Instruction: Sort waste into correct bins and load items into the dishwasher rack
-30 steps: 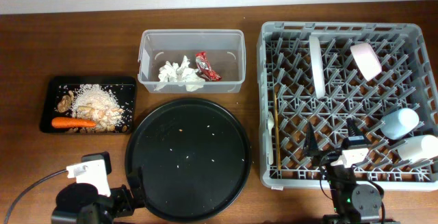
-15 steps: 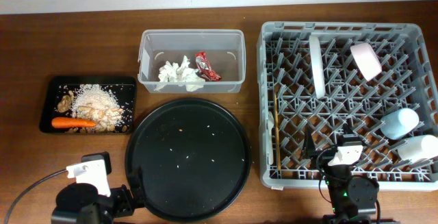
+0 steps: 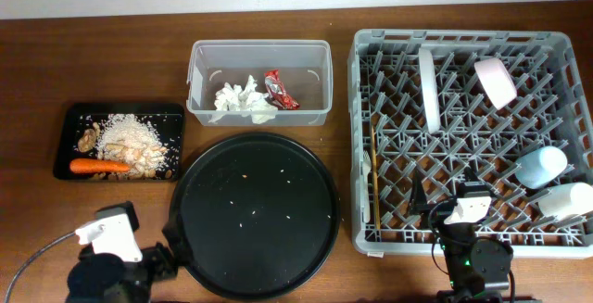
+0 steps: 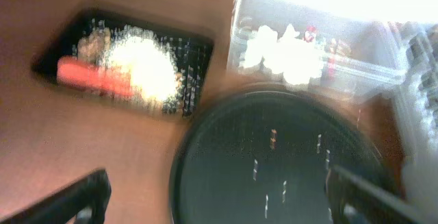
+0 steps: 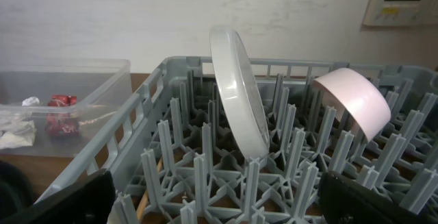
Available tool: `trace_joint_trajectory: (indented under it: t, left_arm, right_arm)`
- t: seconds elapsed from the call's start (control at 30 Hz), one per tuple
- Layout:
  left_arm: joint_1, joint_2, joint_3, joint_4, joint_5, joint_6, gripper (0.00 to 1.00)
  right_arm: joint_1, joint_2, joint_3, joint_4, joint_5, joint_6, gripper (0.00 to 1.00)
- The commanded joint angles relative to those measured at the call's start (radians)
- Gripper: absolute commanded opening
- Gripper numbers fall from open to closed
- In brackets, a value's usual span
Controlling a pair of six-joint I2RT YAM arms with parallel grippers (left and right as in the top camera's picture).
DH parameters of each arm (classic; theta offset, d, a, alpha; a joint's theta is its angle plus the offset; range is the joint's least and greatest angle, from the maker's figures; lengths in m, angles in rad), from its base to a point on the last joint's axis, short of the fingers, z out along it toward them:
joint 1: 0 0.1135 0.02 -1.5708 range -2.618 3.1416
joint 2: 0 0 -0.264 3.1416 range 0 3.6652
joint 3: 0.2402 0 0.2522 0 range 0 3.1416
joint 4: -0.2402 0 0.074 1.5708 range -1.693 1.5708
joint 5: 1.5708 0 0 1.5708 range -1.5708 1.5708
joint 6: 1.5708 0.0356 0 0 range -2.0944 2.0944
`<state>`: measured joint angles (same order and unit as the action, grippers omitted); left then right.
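Note:
The grey dishwasher rack (image 3: 468, 238) at the right holds an upright white plate (image 3: 428, 88), a pale pink bowl (image 3: 496, 81), a light blue cup (image 3: 542, 166), a white fork (image 3: 365, 187) and chopsticks (image 3: 374, 155). The clear tub (image 3: 208, 67) holds white tissue (image 3: 243, 101) and a red wrapper (image 3: 281, 90). The black rectangular tray (image 3: 67, 127) holds rice (image 3: 130, 134), a carrot (image 3: 99, 166) and a brown lump (image 3: 89, 138). My left gripper (image 4: 219, 196) is open and empty over the near left rim of the round tray. My right gripper (image 3: 447, 192) is open and empty above the rack's near edge; its wrist view shows the plate (image 5: 239, 94) and bowl (image 5: 352, 97).
A large round black tray (image 3: 255, 215) with a few rice grains lies at the front centre, between my two arms. A whitish object (image 3: 573, 197) lies in the rack's near right corner. Bare wooden table (image 3: 93, 62) lies at the back left.
My left arm has swung a little to the left at the near edge; its wrist view is blurred by motion. My right gripper drew back slightly toward the rack's near edge, then held still.

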<state>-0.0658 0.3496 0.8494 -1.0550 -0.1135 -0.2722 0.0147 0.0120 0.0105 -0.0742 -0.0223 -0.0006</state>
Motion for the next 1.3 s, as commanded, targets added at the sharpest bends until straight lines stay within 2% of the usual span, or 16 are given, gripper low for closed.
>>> trace_joint_trajectory:
  t: [0.0, 0.2, 0.27, 0.33, 0.43, 0.5, 1.27]
  left_arm:
    - [0.041, -0.122, -0.222, 0.157, 0.003, 0.008, 0.99]
    - [0.045, -0.328, -0.663, 0.752, 0.021, 0.01, 0.99]
    - [0.045, -0.345, -0.771, 0.995, 0.02, 0.055, 0.99]
    - [0.044, -0.345, -0.843, 1.141, 0.027, 0.117, 0.99]
    - [0.043, -0.345, -0.841, 0.97, 0.034, 0.158, 0.99]
    - [0.043, -0.345, -0.84, 0.972, 0.092, 0.158, 0.99]
    - [0.043, -0.344, -0.84, 0.972, 0.092, 0.158, 0.99]
  right_arm:
    - [0.005, -0.008, -0.005, -0.005, 0.012, -0.002, 0.98]
    - [0.005, -0.008, -0.005, -0.005, 0.012, -0.002, 0.98]
    - [0.005, -0.008, -0.005, -0.005, 0.012, -0.002, 0.98]
    - [0.005, -0.008, -0.005, -0.005, 0.012, -0.002, 0.98]
    - [0.005, -0.008, -0.005, -0.005, 0.012, -0.002, 0.98]
    - [0.005, -0.008, -0.005, -0.005, 0.012, -0.002, 0.98]
    - [0.005, -0.008, -0.005, -0.005, 0.012, -0.002, 0.98]
